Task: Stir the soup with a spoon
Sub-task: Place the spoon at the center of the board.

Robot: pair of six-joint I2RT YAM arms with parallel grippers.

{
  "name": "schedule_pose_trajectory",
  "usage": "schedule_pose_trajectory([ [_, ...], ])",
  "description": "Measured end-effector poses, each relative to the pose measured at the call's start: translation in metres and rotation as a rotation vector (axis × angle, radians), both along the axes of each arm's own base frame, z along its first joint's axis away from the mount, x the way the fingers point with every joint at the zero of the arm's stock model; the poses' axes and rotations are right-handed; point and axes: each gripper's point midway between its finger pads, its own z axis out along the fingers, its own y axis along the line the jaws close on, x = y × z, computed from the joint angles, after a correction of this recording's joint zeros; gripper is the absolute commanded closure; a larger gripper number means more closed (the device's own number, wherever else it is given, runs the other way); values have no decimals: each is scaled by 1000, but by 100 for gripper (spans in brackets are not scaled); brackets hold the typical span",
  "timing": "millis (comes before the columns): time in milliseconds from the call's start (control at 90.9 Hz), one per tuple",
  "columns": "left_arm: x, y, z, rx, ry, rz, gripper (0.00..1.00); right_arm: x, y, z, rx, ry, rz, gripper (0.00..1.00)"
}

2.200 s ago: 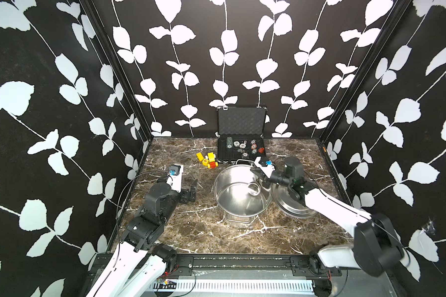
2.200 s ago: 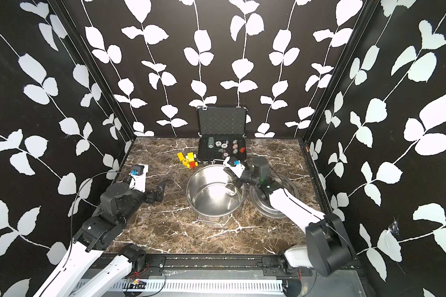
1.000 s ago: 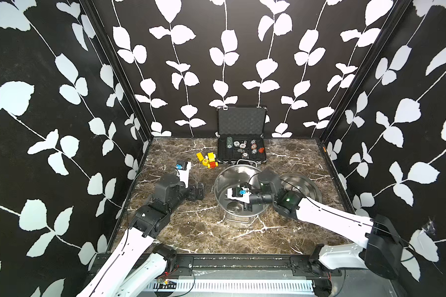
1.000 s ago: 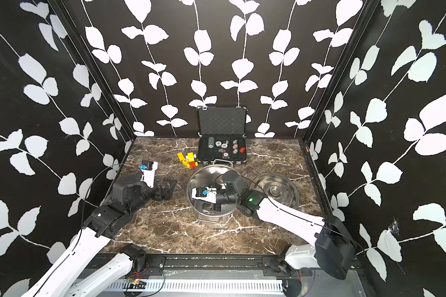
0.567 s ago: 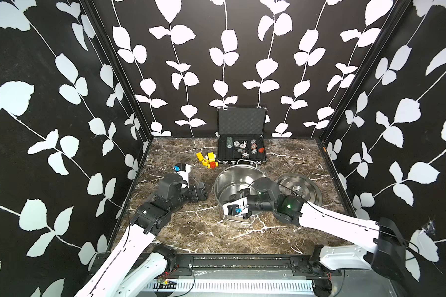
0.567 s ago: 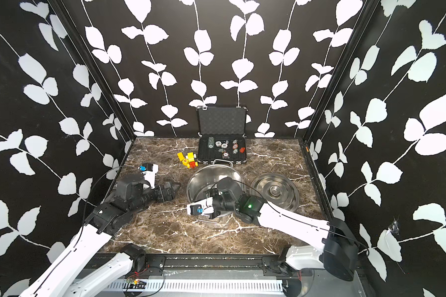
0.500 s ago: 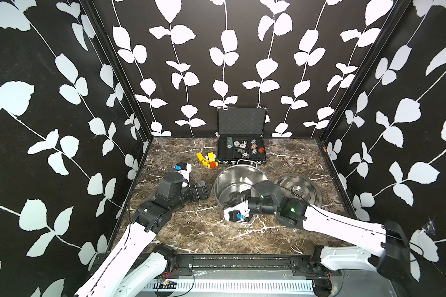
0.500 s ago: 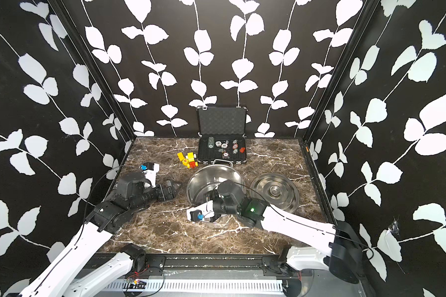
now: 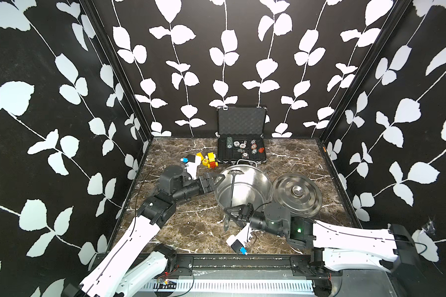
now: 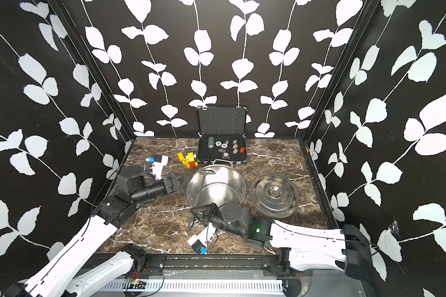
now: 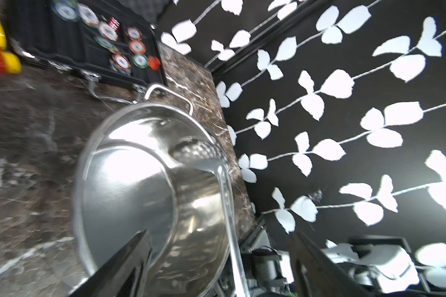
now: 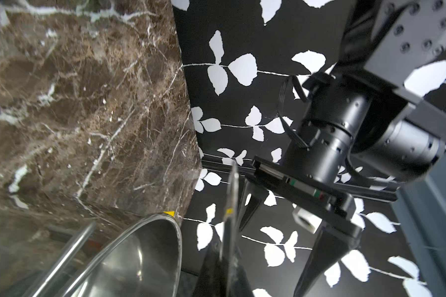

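With the lid (image 9: pixel 286 190) off, the right claw (image 9: pixel 229 211) is clamped on the spoon (image 9: pixel 231 189), whose bowl sits inside the pot (image 9: pixel 252 185), and the left claw (image 9: pixel 218 179) is apart beside the rim, so the stirring itself seems yet to be done.

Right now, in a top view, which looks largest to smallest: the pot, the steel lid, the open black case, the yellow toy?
1. Open black case, raised half included.
2. Pot and steel lid: nearly alike, not ranked.
3. Yellow toy, clearly smallest.

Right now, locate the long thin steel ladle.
In both top views the ladle spans the steel pot, bowl by its far wall, handle in the right gripper at the near rim.
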Motion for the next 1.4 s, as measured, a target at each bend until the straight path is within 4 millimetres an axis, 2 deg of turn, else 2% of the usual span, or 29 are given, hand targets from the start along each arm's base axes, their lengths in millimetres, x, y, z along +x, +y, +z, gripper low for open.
schedule_pose_trajectory([
  [154, -6, -13, -2, -26, 35, -77, 35, 12, 8, -8, -23, -106, -34, 100],
  [385, -10, -29, 0, -66, 37, -163, 51, 16, 12, -2, -11, -155, -46, 100],
  [649, -7, -30, -14, -12, 26, -170, 49, 16, 13, 3, 0, -161, -44, 100],
  [770, -7, -27, -20, 24, 11, -167, 53, 15, 13, 4, 1, -161, -42, 100],
  [935, -8, -36, -11, -33, -11, -218, 70, 15, 14, 6, 4, -161, -40, 100],
  [1199, -7, -42, -13, -67, 3, -236, 87, 15, 14, 5, 2, -155, -40, 100],
  [1254, -6, -42, -12, -78, 3, -235, 100, 15, 14, 5, 5, -152, -41, 100],
  [1331, -5, -44, -11, -99, 22, -237, 100, 15, 14, 4, 5, -146, -42, 100],
  [1397, -4, -45, -11, -105, 24, -238, 100, 16, 14, 4, 7, -139, -47, 83],
])
